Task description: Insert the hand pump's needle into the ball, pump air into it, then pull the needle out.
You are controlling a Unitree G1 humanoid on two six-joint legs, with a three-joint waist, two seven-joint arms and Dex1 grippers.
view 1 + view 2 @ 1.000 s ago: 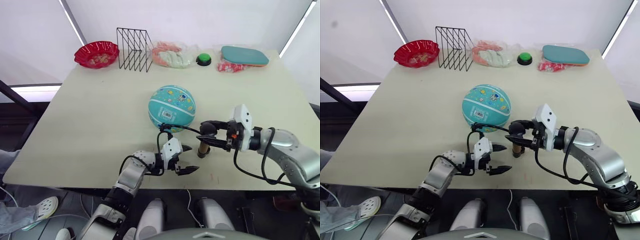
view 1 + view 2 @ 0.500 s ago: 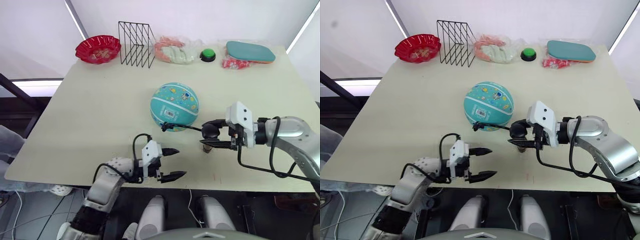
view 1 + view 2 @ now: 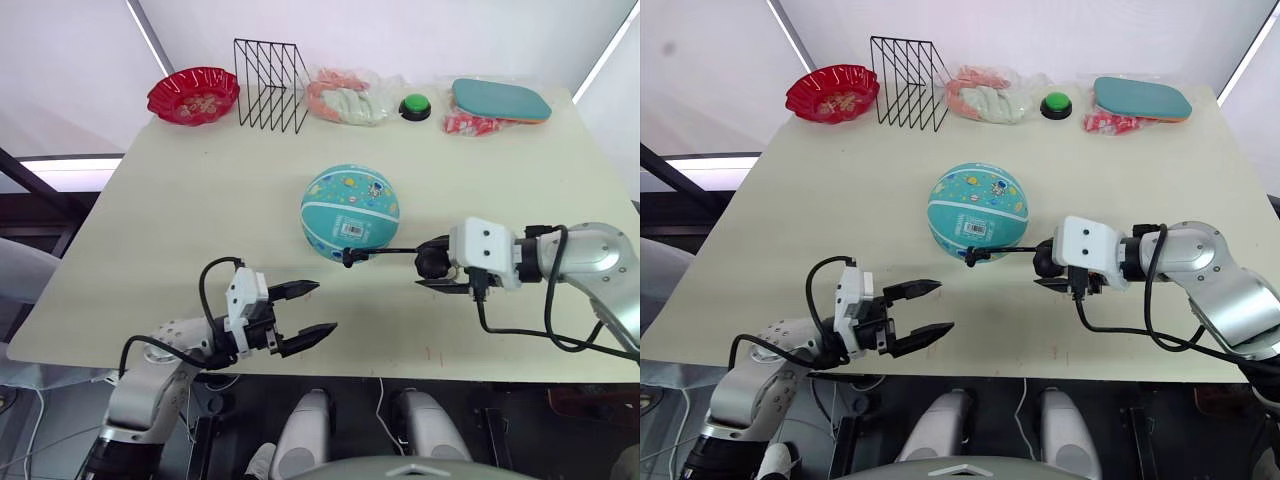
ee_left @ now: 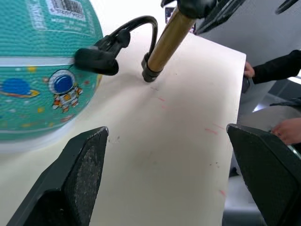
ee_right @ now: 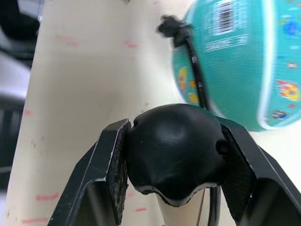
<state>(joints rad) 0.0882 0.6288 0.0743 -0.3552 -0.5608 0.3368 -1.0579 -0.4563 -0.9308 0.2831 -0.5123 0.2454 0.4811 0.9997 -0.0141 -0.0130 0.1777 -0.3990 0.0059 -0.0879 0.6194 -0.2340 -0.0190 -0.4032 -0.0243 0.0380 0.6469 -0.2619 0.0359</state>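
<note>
Teal ball [image 3: 350, 213] barcode unreadable; right gripper [image 3: 436, 270] clamps hand pump [image 4: 170, 38]; left gripper [image 3: 307, 312] spread, empty.

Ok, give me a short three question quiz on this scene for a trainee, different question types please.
1. True or false: the left end effector is shut on the pump.
2. Which end effector grips the pump's black cap: A left, B right?
3. Fill in: the hose's black fitting lies against the teal ____.

Key: 1 false, it is open and holds nothing. 2 B. 3 ball.
</note>
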